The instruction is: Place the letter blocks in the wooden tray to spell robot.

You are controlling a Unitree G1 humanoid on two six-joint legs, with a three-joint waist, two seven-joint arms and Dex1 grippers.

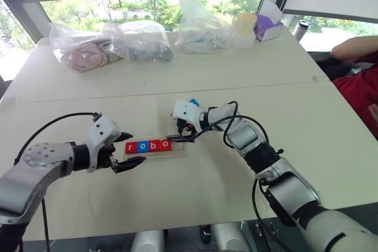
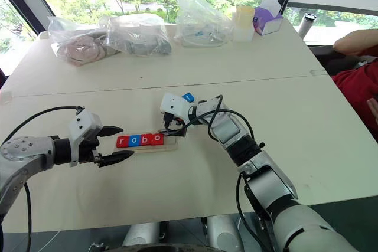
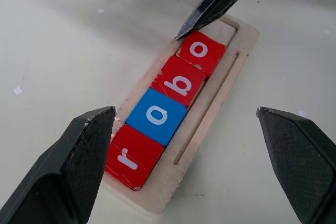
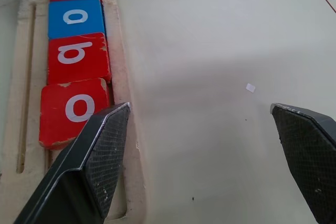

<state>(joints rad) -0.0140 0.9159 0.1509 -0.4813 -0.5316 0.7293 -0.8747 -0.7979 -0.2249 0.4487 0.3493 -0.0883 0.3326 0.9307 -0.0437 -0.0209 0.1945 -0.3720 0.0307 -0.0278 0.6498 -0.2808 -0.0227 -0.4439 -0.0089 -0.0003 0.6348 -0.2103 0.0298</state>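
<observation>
The wooden tray (image 1: 177,150) lies on the white table between my two grippers. Four letter blocks sit in it in a row: red r (image 3: 131,158), blue o (image 3: 157,116), red b (image 3: 181,82) and red o (image 3: 200,51). The slot past the red o is bare. My left gripper (image 1: 134,149) is open at the tray's r end, with nothing between its fingers. At the other end my right gripper (image 4: 202,145) is open and empty, one finger (image 4: 94,161) beside the tray rim near the red o. A small blue piece (image 1: 194,102) shows just beyond the right hand; its letter is hidden.
Clear plastic bags (image 1: 142,42) of items line the table's far side, with a yellow-lidded container (image 1: 245,28), a purple box (image 1: 269,28) and a dark cup (image 1: 301,28). A person's red sleeve (image 1: 360,87) is at the right edge.
</observation>
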